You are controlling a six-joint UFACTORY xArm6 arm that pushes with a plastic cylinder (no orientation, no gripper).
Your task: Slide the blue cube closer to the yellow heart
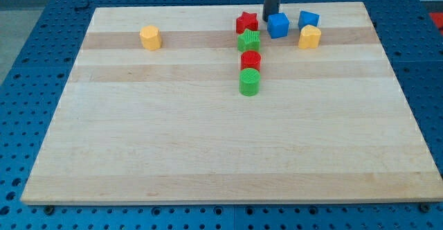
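My tip (268, 18) sits near the view's top of the wooden board (208, 154), right beside the blue cube (278, 25) on its left side and a little above it — so close that it seems to touch, though I cannot be sure. There is no pincer on this arm, only a straight dark rod, so nothing can be apart or clamped on anything. The yellow heart (309, 37) lies just to the right of the blue cube and a bit lower in the view. Another blue block (308, 19) sits right above the yellow heart; its shape is hard to make out. I think the step in hand is the start of the push — the tip is behind the cube, on the side away from the heart, which is a good place to be. The next move should be a short, slow push toward the view's right and a little down. The gap is small, so a long push could knock the heart away. To the left stand a red star (246, 22), a green star (249, 41), a red block (250, 59) and a green block (250, 82), and far off to the left a yellow block (150, 37). None of these is in the way.
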